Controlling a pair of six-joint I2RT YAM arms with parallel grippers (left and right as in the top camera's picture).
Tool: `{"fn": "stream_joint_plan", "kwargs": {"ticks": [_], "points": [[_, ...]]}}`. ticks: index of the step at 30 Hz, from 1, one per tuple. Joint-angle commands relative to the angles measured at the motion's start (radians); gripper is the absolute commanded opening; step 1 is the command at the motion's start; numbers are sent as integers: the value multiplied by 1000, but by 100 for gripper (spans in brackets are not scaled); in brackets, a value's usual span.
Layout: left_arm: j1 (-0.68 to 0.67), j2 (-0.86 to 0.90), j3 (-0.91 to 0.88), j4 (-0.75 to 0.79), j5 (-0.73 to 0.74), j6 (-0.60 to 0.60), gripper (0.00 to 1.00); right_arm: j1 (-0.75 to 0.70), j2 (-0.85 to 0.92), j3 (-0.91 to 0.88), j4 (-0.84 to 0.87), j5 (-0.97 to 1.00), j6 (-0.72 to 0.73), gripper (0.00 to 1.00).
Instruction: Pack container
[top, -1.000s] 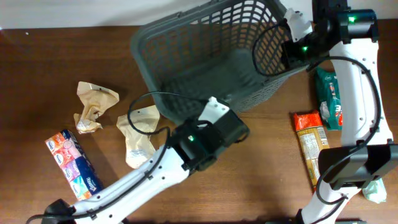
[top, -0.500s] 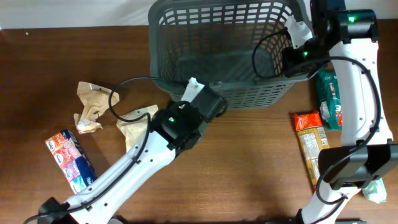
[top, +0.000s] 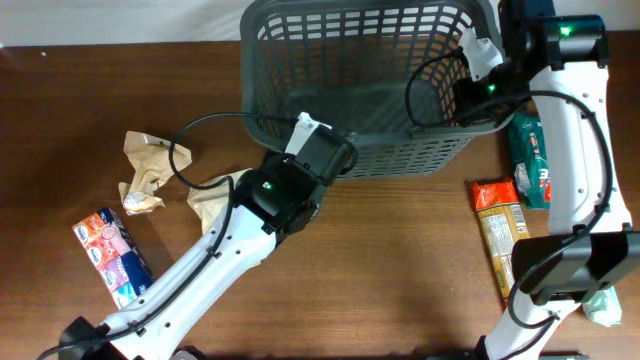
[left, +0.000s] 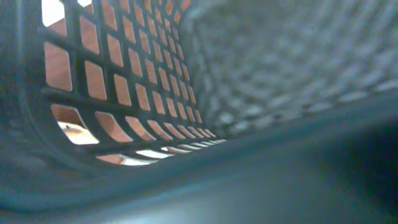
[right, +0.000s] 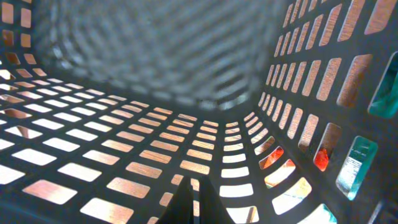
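Note:
The container (top: 400, 150) is a large dark grey lattice basket standing upright at the table's far middle. My left gripper (top: 335, 152) is at its front rim. In the left wrist view the rim (left: 205, 186) fills the bottom as a blurred dark band and hides the fingers, with the basket's inside (left: 124, 93) beyond. My right gripper (top: 470, 85) is at the basket's right rim. In the right wrist view its two dark fingertips (right: 193, 202) are pressed together over the lattice side wall, with nothing seen between them.
Two crumpled brown paper bags (top: 152, 168) (top: 215, 210) and a colourful tissue pack (top: 115, 262) lie left of my left arm. A green packet (top: 528, 155), an orange packet (top: 497, 235) and a pale green item (top: 604, 305) lie at the right.
The basket swung from a tilted, skewed pose to square and upright. My left arm moved up and left with its front rim. The right gripper stayed at the right rim.

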Motion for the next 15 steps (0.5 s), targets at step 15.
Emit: {"fn": "stream_joint_plan", "kwargs": {"ticks": [15], "points": [[31, 11, -6, 53, -11, 64, 2, 24, 5, 6, -36, 23, 12, 4]]}}
